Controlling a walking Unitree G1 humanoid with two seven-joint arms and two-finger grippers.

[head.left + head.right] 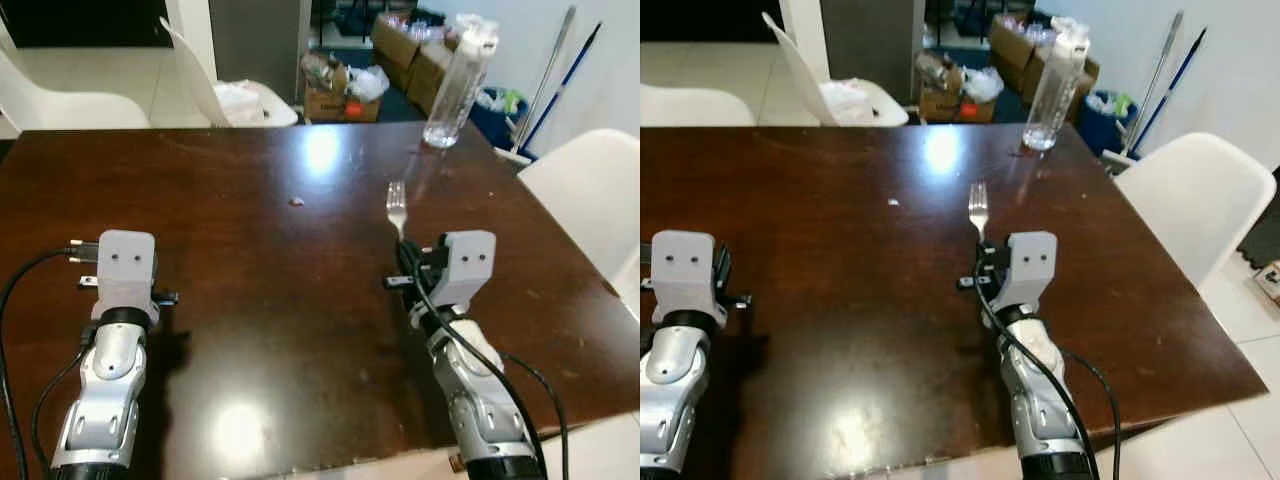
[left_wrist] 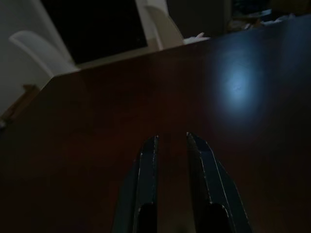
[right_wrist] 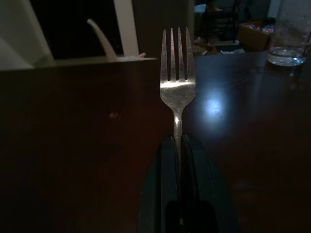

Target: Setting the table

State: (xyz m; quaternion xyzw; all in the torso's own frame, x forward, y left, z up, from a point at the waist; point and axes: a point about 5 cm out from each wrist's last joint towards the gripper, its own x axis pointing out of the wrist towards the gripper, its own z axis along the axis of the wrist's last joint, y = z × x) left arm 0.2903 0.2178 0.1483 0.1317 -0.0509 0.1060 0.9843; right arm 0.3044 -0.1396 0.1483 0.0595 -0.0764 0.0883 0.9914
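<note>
A silver fork (image 1: 397, 207) points away from me over the dark brown table (image 1: 250, 200), right of the middle. My right gripper (image 1: 404, 252) is shut on the fork's handle; in the right wrist view the fork (image 3: 177, 77) sticks out straight from between the black fingers (image 3: 167, 165). My left gripper (image 2: 171, 141) is moving low over the table near the front left, fingers slightly apart with nothing between them.
A clear plastic water bottle (image 1: 458, 80) stands at the table's far right edge. A small crumb (image 1: 297, 201) lies mid-table. White chairs stand at the far left (image 1: 70, 105), far middle (image 1: 215, 85) and right side (image 1: 590, 190). Cardboard boxes (image 1: 400, 45) and mop handles (image 1: 555, 75) are beyond.
</note>
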